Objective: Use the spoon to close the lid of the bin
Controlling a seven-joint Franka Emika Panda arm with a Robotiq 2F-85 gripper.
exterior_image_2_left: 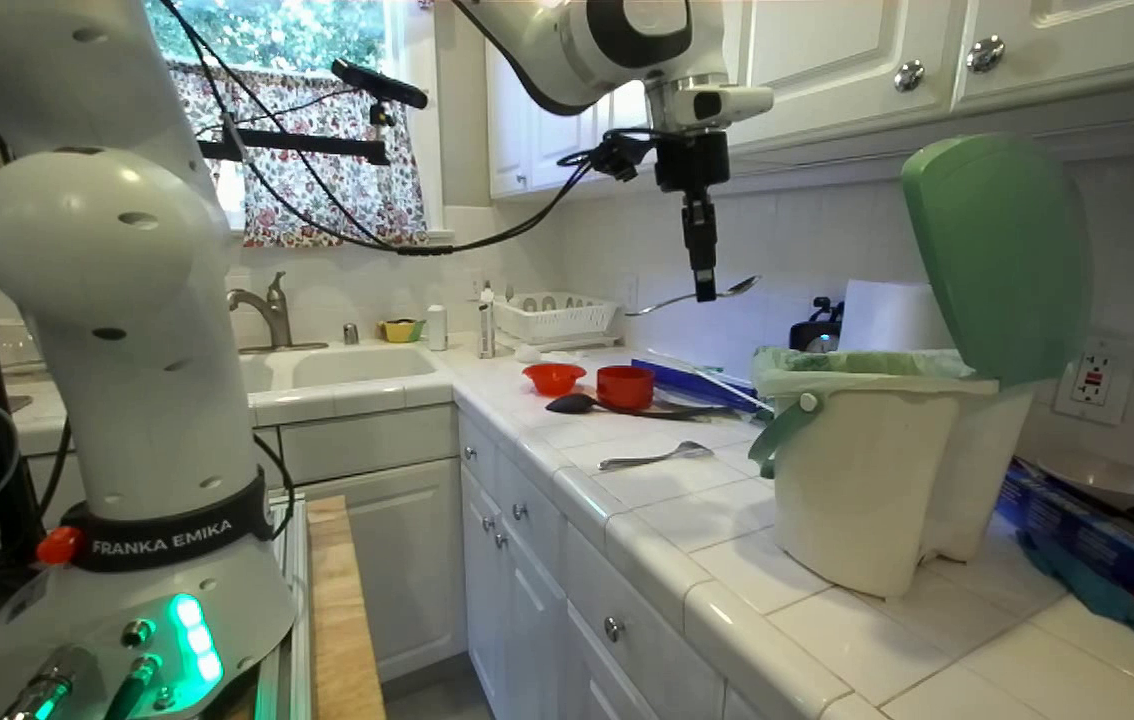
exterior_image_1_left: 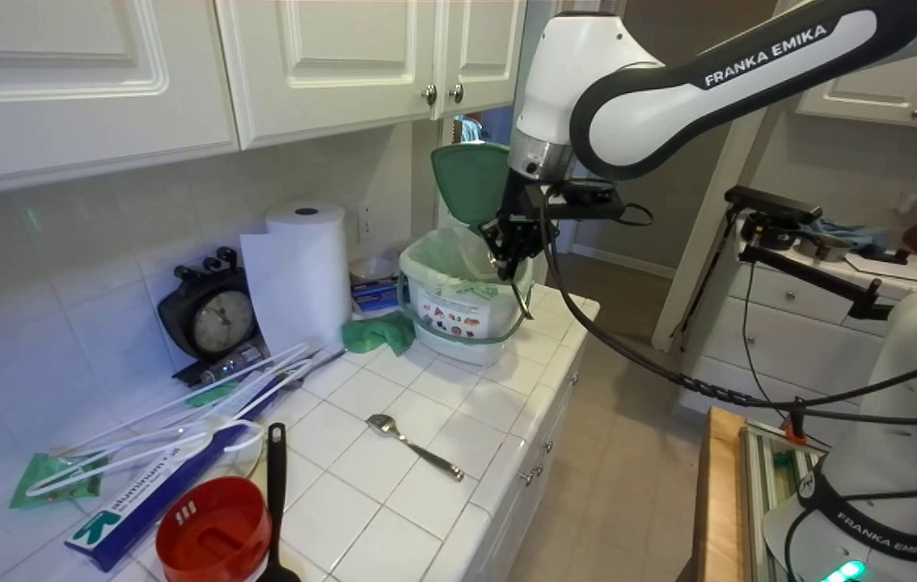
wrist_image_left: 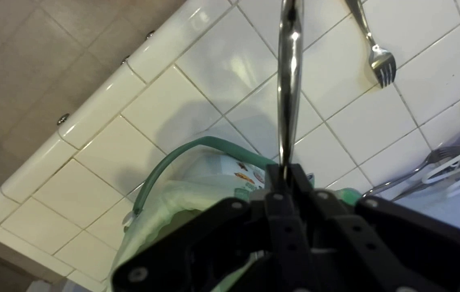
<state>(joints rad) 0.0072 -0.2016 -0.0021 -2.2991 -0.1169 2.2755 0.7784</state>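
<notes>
Because the lid point(exterior_image_2_left: 997, 250) stands upright at the right edge of the bin point(exterior_image_2_left: 857, 480) in an exterior view, closing is not done yet. Claw point(exterior_image_2_left: 705, 292) pinched together, next to no gap, with only the spoon point(wrist_image_left: 289, 77) in its grip, held around mid-shaft. Scoop end points right, toward the lid, tip a bit up; well left of it, no touch seen. Fork point(wrist_image_left: 382, 61) lies on the counter point(exterior_image_2_left: 887, 650) left of the bin, not needed. Handling, best guess: lid is plastic, light, fairly stiff, should swing easily; no need to grab it, just push the back face near the top rim, well away from where it joins the bin. Spoon is hard, smooth metal, likely slippery on such a slim shaft, may twist in the claw if the scoop is loaded off-centre, so go slow. Bin looks light too, could slide or tip if shoved; bag point(exterior_image_2_left: 857, 364) is soft, might bunch under the lid. Next move probably wants the scoop round behind the lid, then a sweep left and down over the bin
</notes>
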